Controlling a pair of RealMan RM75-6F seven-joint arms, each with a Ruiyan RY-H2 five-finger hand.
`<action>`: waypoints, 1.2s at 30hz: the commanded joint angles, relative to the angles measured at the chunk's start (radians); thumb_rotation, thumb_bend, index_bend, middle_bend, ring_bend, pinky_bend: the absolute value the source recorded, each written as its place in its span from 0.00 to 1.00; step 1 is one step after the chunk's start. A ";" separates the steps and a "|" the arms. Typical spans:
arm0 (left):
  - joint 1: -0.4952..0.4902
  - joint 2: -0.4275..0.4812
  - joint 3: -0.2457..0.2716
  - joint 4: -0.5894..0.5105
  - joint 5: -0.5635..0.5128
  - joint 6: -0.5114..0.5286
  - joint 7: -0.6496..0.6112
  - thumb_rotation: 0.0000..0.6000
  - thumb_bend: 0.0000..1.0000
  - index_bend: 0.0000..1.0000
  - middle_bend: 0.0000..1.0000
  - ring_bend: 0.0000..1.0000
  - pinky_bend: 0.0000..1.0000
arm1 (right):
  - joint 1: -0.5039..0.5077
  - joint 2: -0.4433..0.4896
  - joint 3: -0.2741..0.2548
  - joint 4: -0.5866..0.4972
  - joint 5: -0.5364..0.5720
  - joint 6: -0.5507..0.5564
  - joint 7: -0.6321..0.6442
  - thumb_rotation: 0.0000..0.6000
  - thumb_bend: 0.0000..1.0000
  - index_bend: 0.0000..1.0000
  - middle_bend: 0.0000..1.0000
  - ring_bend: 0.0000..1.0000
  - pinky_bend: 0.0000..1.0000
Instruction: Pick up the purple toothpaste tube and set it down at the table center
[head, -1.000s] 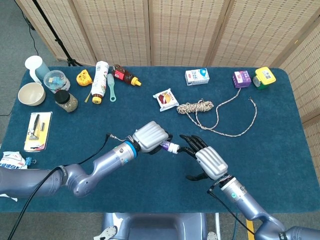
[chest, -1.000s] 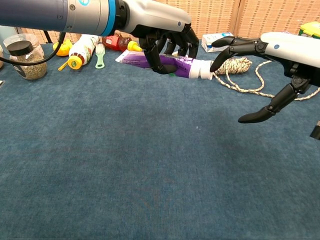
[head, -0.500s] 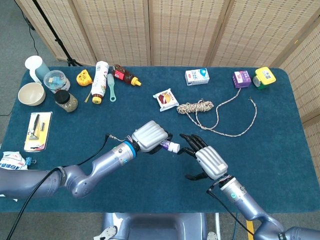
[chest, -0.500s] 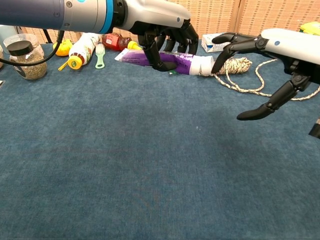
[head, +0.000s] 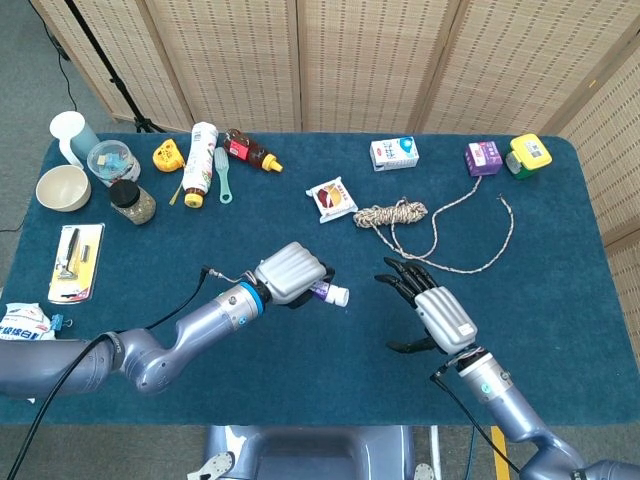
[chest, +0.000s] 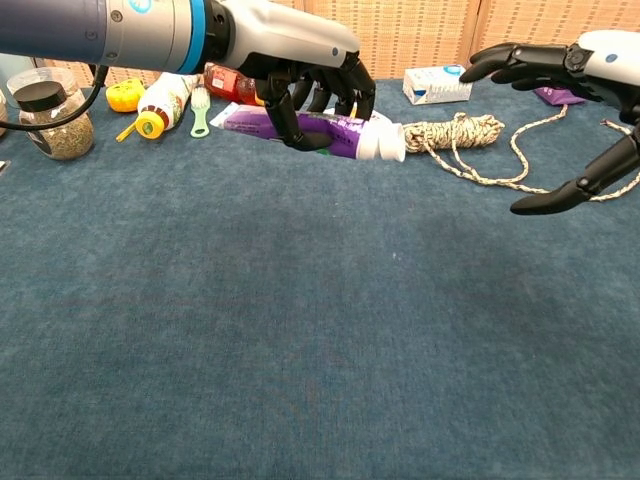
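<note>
- Since a second ago, the right hand (head: 440, 312) has drawn back from the white cap and now hangs apart to the right, while the left hand (head: 292, 273) has carried the tube slightly leftward.
- The left hand wraps its dark fingers (chest: 300, 95) around the purple plastic toothpaste tube with a white cap (chest: 340, 135), gripping it mid-body; the tube lies near level, cap pointing right, raised above the blue cloth-covered table (chest: 300, 350).
- The right hand holds nothing, fingers spread.
- Behind it lie a coiled beige rope (head: 395, 214) and a small white carton (head: 395, 153).
- To set the tube down well, I judge the left hand should lower it flat, keeping it level, and loosen only once the tube rests on the cloth.
</note>
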 joint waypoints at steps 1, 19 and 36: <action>0.003 0.005 -0.006 -0.001 0.010 -0.008 -0.013 1.00 1.00 0.54 0.50 0.53 0.61 | -0.002 0.001 0.009 -0.008 0.025 -0.013 0.092 1.00 0.06 0.03 0.00 0.00 0.00; 0.005 0.025 -0.026 -0.016 0.004 -0.013 -0.038 1.00 1.00 0.53 0.50 0.53 0.61 | -0.026 -0.064 0.071 0.054 0.082 -0.030 0.748 0.58 0.00 0.00 0.00 0.00 0.00; -0.044 -0.016 -0.023 -0.049 -0.129 0.085 0.093 1.00 1.00 0.56 0.53 0.57 0.63 | -0.076 -0.195 0.137 0.097 0.155 0.055 0.846 0.31 0.00 0.00 0.00 0.00 0.00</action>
